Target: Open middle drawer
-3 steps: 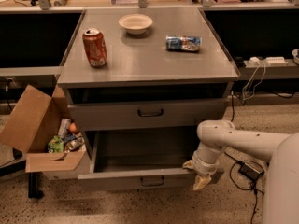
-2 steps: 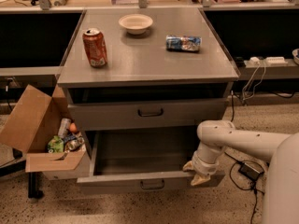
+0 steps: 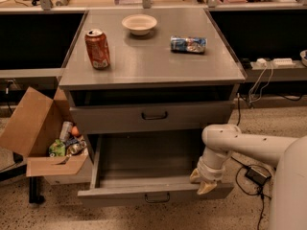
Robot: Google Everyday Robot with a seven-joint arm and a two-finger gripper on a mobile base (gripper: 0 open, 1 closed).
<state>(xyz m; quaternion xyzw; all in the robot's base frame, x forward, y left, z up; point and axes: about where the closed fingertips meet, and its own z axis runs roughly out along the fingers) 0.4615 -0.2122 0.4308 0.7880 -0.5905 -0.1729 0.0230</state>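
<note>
The middle drawer (image 3: 144, 189) is a wide grey metal drawer with a low flat front and a small dark loop handle (image 3: 157, 197). It stands pulled well out of the cabinet, and its inside looks empty. My gripper (image 3: 201, 181) is at the right end of the drawer's front edge, right of the handle, on the end of my white arm (image 3: 249, 145). Above it, the taller-fronted grey drawer (image 3: 152, 116) is nearly closed. The lowest drawer is hidden under the open one.
On the cabinet top (image 3: 153, 66) stand a red can (image 3: 97, 48), a white bowl (image 3: 139, 24) and a lying blue can (image 3: 188, 44). An open cardboard box (image 3: 41, 138) of trash sits at the left. Cables (image 3: 254, 176) lie on the floor at the right.
The middle drawer has slid further out toward the camera, and my gripper has stayed almost still.
</note>
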